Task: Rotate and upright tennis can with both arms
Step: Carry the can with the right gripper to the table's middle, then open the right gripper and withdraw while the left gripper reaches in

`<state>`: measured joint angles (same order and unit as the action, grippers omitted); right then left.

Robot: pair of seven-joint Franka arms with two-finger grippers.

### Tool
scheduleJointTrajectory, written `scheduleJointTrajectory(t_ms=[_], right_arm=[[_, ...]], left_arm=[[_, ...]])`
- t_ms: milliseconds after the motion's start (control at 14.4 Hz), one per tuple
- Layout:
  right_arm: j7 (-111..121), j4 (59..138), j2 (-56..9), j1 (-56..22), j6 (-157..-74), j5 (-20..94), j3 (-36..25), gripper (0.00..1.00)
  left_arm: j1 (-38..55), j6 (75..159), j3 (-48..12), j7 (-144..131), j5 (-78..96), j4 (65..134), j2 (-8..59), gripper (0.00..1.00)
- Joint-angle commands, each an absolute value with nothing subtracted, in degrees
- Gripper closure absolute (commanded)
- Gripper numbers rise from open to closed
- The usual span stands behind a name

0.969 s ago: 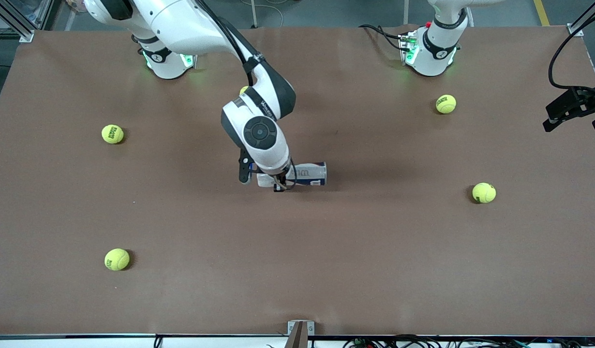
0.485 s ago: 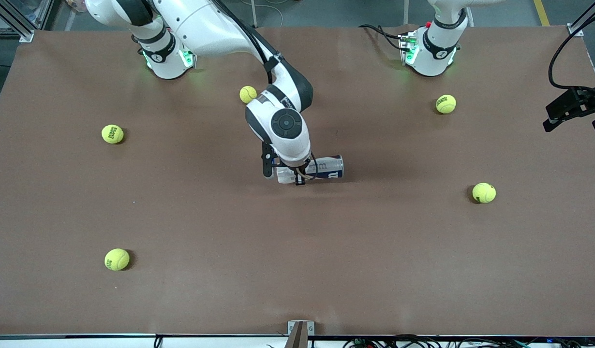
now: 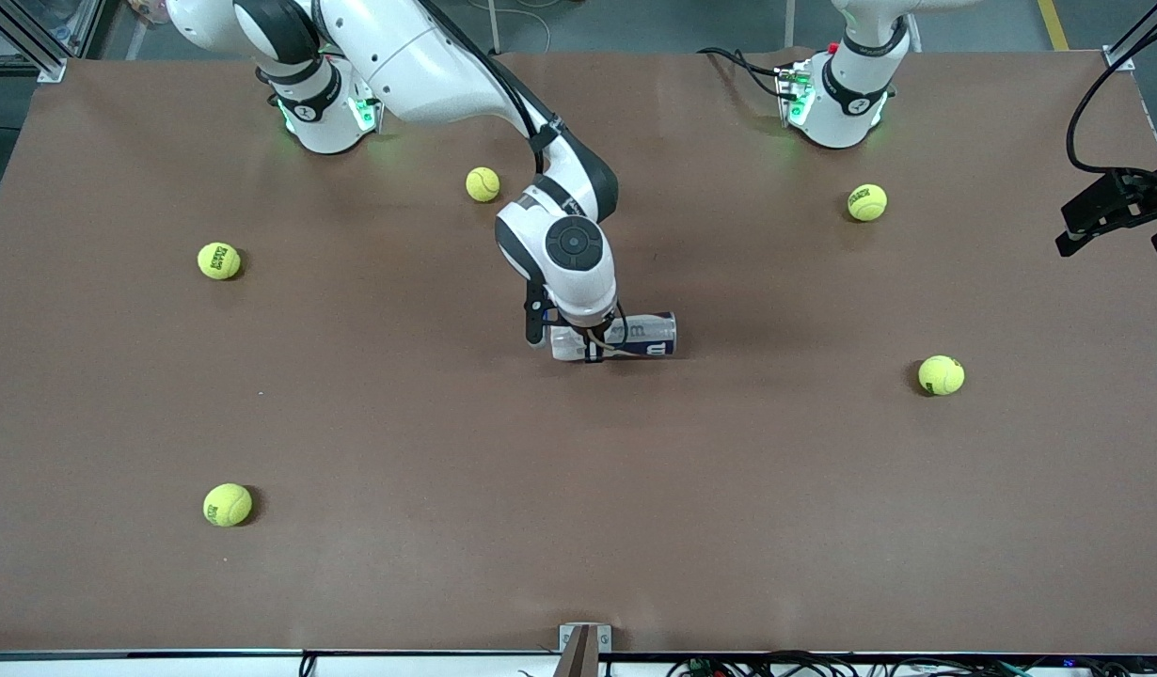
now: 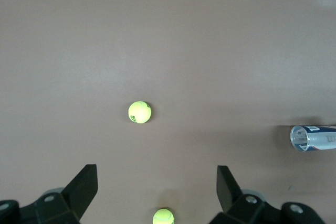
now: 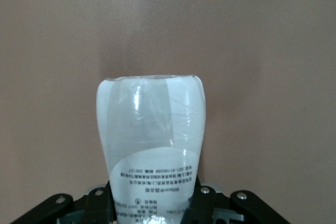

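The tennis can [image 3: 641, 336] lies on its side near the middle of the table, its length running between the two arms' ends. My right gripper [image 3: 588, 344] is shut on the clear end of it, low at the table. In the right wrist view the can [image 5: 151, 135] fills the space between the fingers [image 5: 207, 203], printed label toward the camera. My left gripper [image 4: 157, 182] is open and empty, high over the table. Its view shows the can's open silvery end [image 4: 313, 138] at the edge. The left hand is at the right edge of the front view.
Several yellow tennis balls lie scattered: one [image 3: 483, 184] beside the right arm's forearm, one [image 3: 866, 202] by the left base, one [image 3: 942, 374], one [image 3: 219, 260], one [image 3: 228, 504]. My black left gripper [image 3: 1115, 212] juts in at the left arm's end.
My right arm has carried the can sideways toward the left arm's end of the table, still on its side. A tennis ball it hid has come into view.
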<state>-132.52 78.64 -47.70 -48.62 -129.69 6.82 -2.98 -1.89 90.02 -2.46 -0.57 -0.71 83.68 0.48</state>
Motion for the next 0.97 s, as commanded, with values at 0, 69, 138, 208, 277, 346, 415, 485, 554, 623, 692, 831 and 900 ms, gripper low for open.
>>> scheduleJointTrajectory(t_ms=[0, 69, 138, 208, 277, 346, 415, 485, 554, 623, 692, 831, 900], right_arm=[[-136.49, 77.26, -50.00, -50.09, -132.53, 5.45, -3.60, 0.49], [-136.49, 77.26, -50.27, -49.92, -132.71, 5.45, -3.60, 0.32], [-136.06, 77.17, -50.53, -49.40, -132.63, 5.45, -3.60, 0.00], [-135.79, 76.73, -50.45, -49.13, -132.37, 5.45, -3.60, 0.00], [-135.88, 75.42, -50.45, -49.04, -131.32, 5.54, -3.60, 0.00], [-135.79, 74.19, -50.28, -48.96, -128.87, 5.54, -3.60, 0.00], [-135.79, 71.92, -50.27, -48.43, -126.06, 5.62, -3.52, 0.00], [-135.70, 69.63, -50.27, -47.82, -122.55, 5.71, -3.43, 0.00], [-135.70, 67.43, -50.10, -47.55, -119.30, 5.71, -3.34, 0.00], [-135.70, 66.37, -49.92, -47.55, -117.27, 5.80, -3.17, 0.00], [-135.62, 66.01, -49.23, -47.55, -115.85, 5.80, -3.08, 0.00], [-134.65, 66.01, -48.00, -47.37, -114.09, 5.97, -2.90, 0.00], [-132.21, 65.31, -47.03, -46.85, -112.17, 6.15, -2.90, 0.00]], left_arm=[[-1.67, 90.09, -2.29, -0.53, -0.35, 82.88, 0.79, 0.00], [-1.67, 90.09, -2.29, -0.53, -0.35, 82.88, 0.79, 0.00], [-1.67, 90.09, -2.29, -0.53, -0.35, 82.88, 0.79, 0.00], [-1.67, 90.09, -2.29, -0.53, -0.35, 82.88, 0.79, 0.00], [-1.67, 90.09, -2.29, -0.53, -0.35, 82.88, 0.79, 0.00], [-1.67, 90.09, -2.29, -0.53, -0.35, 82.88, 0.79, 0.00], [-1.67, 90.09, -2.29, -0.53, -0.35, 82.88, 0.79, 0.00], [-1.67, 90.09, -2.29, -0.53, -0.35, 82.88, 0.79, 0.00], [-1.67, 90.09, -2.29, -0.53, -0.35, 82.88, 0.79, 0.00], [-1.67, 90.09, -2.29, -0.53, -0.35, 82.88, 0.79, 0.00], [-1.67, 90.09, -2.29, -0.53, -0.35, 82.88, 0.79, 0.00], [-1.76, 90.09, -2.29, -0.53, -0.35, 82.88, 0.79, 0.00], [-1.76, 90.09, -2.29, -0.53, -0.35, 82.88, 0.79, 0.00]])
